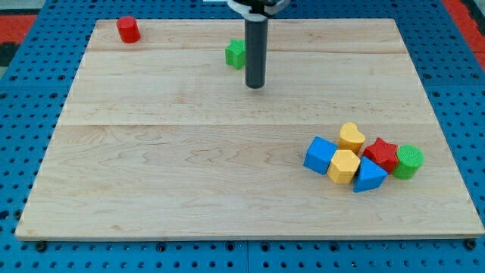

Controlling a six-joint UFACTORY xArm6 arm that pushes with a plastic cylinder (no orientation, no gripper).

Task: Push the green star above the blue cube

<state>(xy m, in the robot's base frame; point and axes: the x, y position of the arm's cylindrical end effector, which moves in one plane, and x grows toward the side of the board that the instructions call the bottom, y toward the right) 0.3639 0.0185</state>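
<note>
The green star (236, 54) lies near the view's top centre of the wooden board (151, 167), partly hidden behind my rod. My tip (255, 86) rests on the board just right of and below the star, close to it. The blue cube (320, 155) sits at the lower right, at the left end of a cluster of blocks, far from the star and my tip.
Next to the blue cube are a yellow heart (351, 136), a yellow hexagon (344, 166), a blue triangle (370, 176), a red star (382, 154) and a green cylinder (409, 161). A red cylinder (128, 29) stands at the top left corner.
</note>
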